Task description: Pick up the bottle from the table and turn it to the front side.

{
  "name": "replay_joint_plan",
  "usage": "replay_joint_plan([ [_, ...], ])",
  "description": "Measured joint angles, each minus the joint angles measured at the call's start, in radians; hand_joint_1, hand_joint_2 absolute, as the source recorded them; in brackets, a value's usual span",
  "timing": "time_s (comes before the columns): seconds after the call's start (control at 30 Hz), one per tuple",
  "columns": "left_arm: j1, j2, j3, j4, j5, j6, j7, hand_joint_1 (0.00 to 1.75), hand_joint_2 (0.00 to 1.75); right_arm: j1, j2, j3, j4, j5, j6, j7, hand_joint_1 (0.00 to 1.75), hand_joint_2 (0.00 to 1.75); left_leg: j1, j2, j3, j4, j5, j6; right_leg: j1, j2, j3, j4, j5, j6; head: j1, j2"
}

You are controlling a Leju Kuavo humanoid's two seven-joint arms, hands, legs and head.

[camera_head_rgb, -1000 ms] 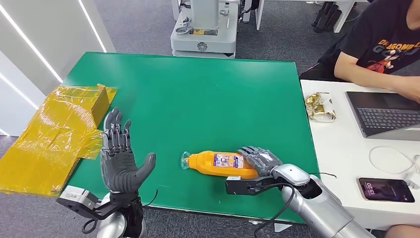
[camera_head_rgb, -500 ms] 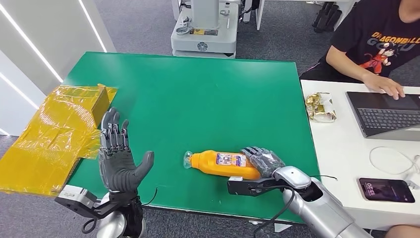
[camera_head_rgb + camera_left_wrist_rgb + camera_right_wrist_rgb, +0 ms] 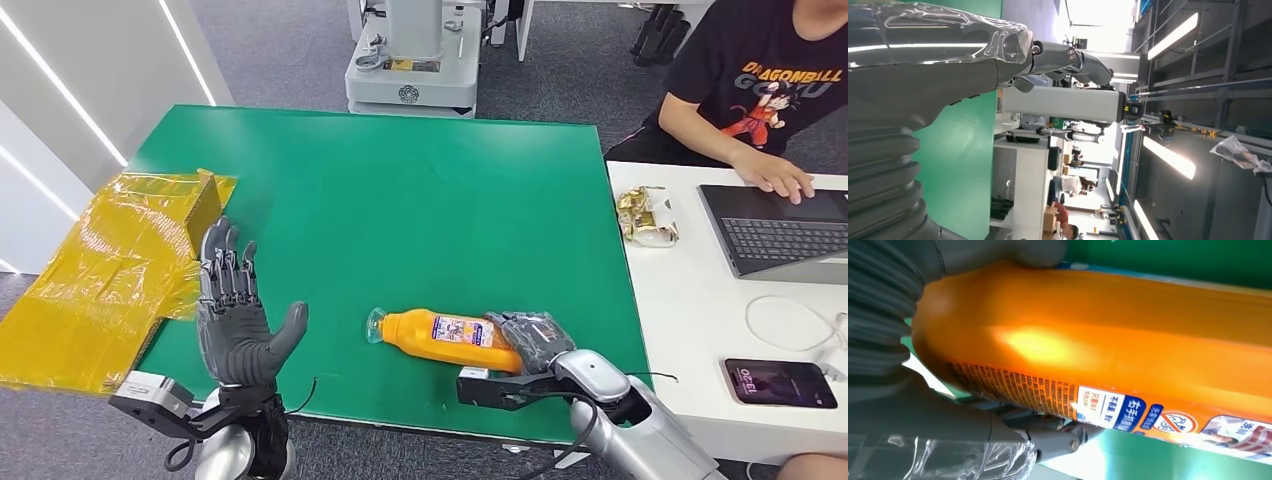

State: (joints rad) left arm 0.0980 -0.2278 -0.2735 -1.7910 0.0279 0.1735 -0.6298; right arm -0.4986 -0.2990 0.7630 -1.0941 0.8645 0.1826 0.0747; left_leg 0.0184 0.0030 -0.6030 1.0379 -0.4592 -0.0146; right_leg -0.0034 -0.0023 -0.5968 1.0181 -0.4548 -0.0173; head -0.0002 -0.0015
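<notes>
Glossy plastic bottle [image 3: 445, 340], matt green table [image 3: 400, 200]

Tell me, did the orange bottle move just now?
Yes, a little. The orange bottle in the right hand slid toward the green table's near edge, its cap end swinging slightly left.

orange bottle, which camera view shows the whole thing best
The head view: the orange bottle lies on its side on the green table, cap to base, with the right hand gripping its base end. The right wrist view gives a close-up of its label text. The left wrist view faces away.
</notes>
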Motion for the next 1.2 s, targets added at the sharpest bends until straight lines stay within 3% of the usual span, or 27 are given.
replay_joint_plan([
  [0.17, 0.0, 0.0, -0.001, 0.001, 0.002, 0.014, -0.001, 0.0, 1.75, 0.043, 0.065, -0.068, -0.01, -0.027, -0.197, -0.032, 1.75, 1.75, 0.0, 0.0, 0.0, 0.0, 0.0, 0.0, 0.0, 0.001, -0.001, 0.0, 0.0, 0.0, 0.0, 0.0],
  [0.43, 0.002, 0.0, -0.003, 0.015, 0.036, 0.009, 0.02, 0.0, 1.75, 0.177, 0.181, -0.171, -0.082, -0.11, -0.425, -0.102, 1.75, 1.75, 0.0, 0.0, -0.001, -0.001, -0.001, 0.0, 0.0, 0.0, -0.001, 0.0, -0.001, 0.0, 0.0, 0.0],
  [0.87, -0.017, -0.005, -0.022, 0.055, 0.04, 0.073, 0.039, 0.0, 1.75, 0.263, 0.257, -0.235, -0.143, -0.16, -0.641, -0.223, 1.75, 1.75, 0.0, 0.0, -0.001, -0.001, 0.0, 0.0, 0.0, 0.0, -0.001, 0.0, -0.001, 0.0, 0.0, 0.0],
  [0.97, -0.038, -0.004, -0.046, 0.077, 0.091, 0.029, 0.052, 0.0, 1.75, 0.265, 0.269, -0.238, -0.147, -0.174, -0.689, -0.259, 1.75, 1.75, 0.0, 0.0, -0.001, -0.001, 0.0, 0.0, 0.0, 0.0, -0.001, 0.0, -0.001, 0.0, 0.0, 0.0],
  [1.2, -0.055, 0.01, -0.103, 0.122, 0.158, -0.087, 0.058, 0.0, 1.75, 0.277, 0.281, -0.238, -0.148, -0.203, -0.705, -0.331, 1.75, 1.75, 0.0, 0.0, -0.001, -0.001, -0.001, 0.0, 0.0, 0.0, -0.001, 0.0, -0.001, 0.0, 0.0, 0.0],
])
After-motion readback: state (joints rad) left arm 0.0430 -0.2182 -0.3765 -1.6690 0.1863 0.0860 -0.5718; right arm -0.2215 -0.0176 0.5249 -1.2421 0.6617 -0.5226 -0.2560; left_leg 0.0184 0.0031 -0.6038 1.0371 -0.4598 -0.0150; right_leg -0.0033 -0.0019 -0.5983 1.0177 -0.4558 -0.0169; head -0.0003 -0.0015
